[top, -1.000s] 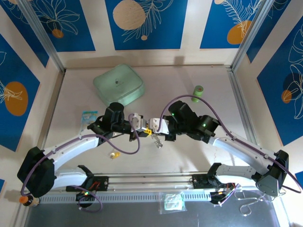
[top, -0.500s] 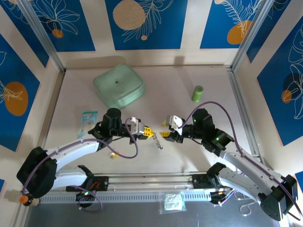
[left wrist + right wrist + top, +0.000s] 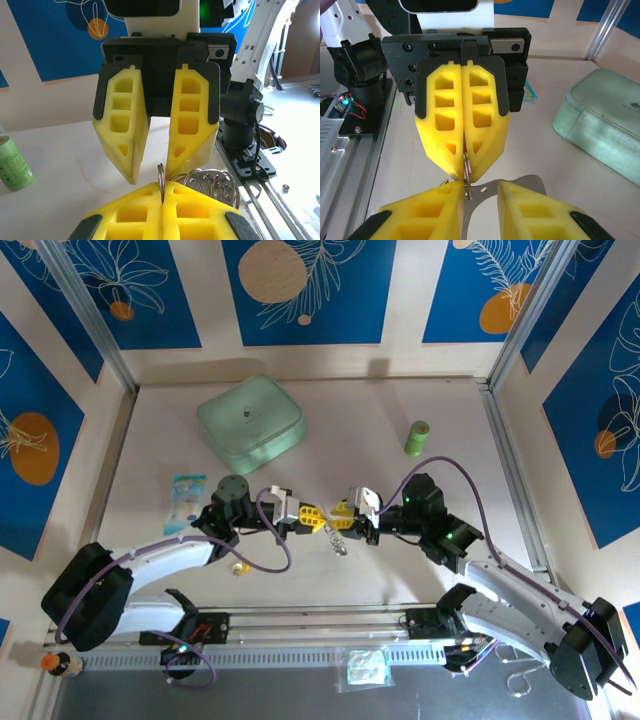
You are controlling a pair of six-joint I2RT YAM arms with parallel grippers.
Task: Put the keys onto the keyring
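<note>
**Ring clamped edge-up, right jaws lining up on it**

The left gripper [image 3: 317, 519] has its yellow foam fingers pressed together on the thin pale split ring of the keyring [image 3: 161, 172]. The ring stands on edge above the fingertips, and its large silver metal loops are bunched just beside them, dangling toward the table [image 3: 450, 400].

The right gripper [image 3: 340, 519] meets it tip to tip with its jaws partly apart. A flat grey metal piece with a small hole [image 3: 492, 197] lies between the right fingers; whether it is a key blade I cannot tell.

To do this step well, the left clamp should stay firm and motionless. The right should work along the ring's plane rather than across it, since so thin a ring could twist out of soft foam.

Both arms reach inward from the table's near edge with their forearms low. The wrists are turned so the grippers point at each other above the table's middle, somewhat toward the near edge. A tiny yellowish object [image 3: 238, 567] lies on the table beside the left arm. It may be the yellow-headed key but is too small to confirm.
</note>
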